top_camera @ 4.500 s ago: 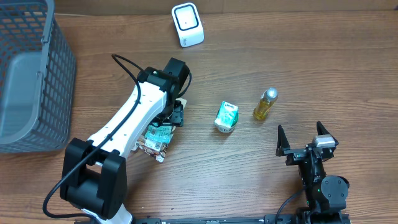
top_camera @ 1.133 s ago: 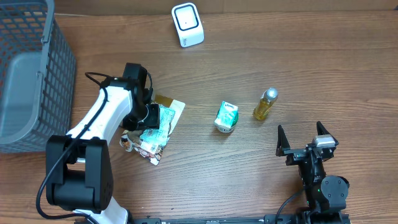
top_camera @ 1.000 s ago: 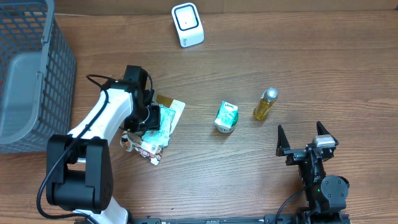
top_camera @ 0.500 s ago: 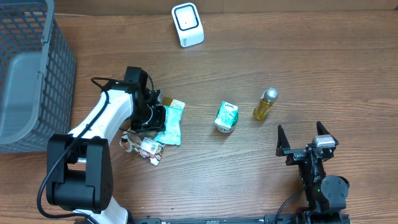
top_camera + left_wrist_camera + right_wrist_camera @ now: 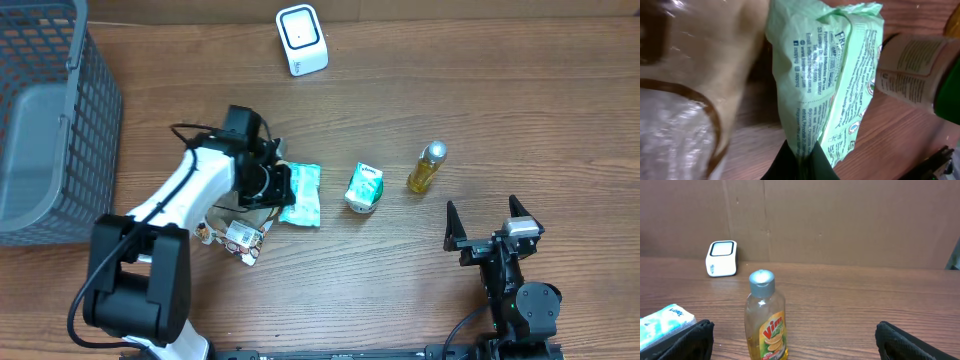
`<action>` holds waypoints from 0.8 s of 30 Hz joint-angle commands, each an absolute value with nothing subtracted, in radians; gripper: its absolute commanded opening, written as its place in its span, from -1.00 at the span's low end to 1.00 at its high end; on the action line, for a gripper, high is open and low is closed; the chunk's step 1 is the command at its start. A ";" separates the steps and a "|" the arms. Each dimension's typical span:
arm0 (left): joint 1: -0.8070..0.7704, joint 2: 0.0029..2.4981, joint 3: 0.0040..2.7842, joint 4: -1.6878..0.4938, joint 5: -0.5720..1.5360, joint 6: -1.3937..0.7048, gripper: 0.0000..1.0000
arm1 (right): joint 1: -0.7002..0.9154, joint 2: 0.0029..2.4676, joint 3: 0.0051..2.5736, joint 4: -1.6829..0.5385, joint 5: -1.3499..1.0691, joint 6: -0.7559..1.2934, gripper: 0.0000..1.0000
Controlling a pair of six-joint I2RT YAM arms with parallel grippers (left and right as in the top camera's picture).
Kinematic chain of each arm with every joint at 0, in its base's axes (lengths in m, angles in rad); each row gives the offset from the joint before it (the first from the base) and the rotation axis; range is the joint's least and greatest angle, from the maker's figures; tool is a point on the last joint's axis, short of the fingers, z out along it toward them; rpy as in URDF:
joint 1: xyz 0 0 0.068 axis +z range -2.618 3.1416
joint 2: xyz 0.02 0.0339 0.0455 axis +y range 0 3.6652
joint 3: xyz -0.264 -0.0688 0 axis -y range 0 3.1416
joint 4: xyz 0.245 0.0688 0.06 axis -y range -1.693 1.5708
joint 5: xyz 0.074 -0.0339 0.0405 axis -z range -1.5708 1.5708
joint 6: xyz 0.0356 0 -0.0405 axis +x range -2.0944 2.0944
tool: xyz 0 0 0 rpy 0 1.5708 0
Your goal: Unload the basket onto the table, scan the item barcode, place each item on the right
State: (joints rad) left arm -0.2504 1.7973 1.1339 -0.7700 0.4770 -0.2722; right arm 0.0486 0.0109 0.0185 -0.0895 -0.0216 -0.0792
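1. Basket: stands at the far left edge of the surface. No item is visible in the part of it that the overhead view shows. Judged purpose: a drop point for items once they are scanned.

2. Left gripper: pressed together on one edge of the green packet. The wrist view shows the gripper pinching the packet at its lower seam, with the printed face turned toward the camera. Fine print is legible there, but no barcode can be made out. An edge grip leaves both broad faces uncovered, which suits presenting the code to a reader.

3. Loose packets: lie flat on the surface, just below and left of the held packet. They are ungripped.

4. Scanner: a white unit at the rear of the surface, well apart from the held packet. Judged next requirement: carry the packet to it and turn the barcode toward its window.

5. Green carton: lies just beside the held packet, apart from it.

6. Bottle: lies near the carton in the overhead view. It holds yellow liquid and its cap is on.

7. Right gripper: spread wide and holding nothing, parked near the front edge.
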 commanded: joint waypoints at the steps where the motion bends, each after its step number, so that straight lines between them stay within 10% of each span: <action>1: -0.311 1.805 1.119 -0.767 0.399 -0.379 -0.76 | 0.056 0.002 0.008 -0.083 -0.021 -0.080 1.00; 4: -0.343 1.805 1.119 -0.770 0.334 -0.381 -0.08 | 0.056 0.002 0.008 -0.083 -0.021 -0.080 1.00; 8: -0.345 1.804 1.144 -0.779 0.330 -0.382 0.14 | 0.056 0.002 0.008 -0.083 -0.021 -0.080 1.00; 24: -0.488 1.812 1.214 -0.888 0.133 -0.388 -0.52 | 0.056 0.002 0.008 -0.083 -0.021 -0.080 1.00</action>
State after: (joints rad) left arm -0.4587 1.7973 1.2106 -0.8768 0.2283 -0.3679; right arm 0.0483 0.0109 0.0185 -0.0898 -0.0216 -0.0788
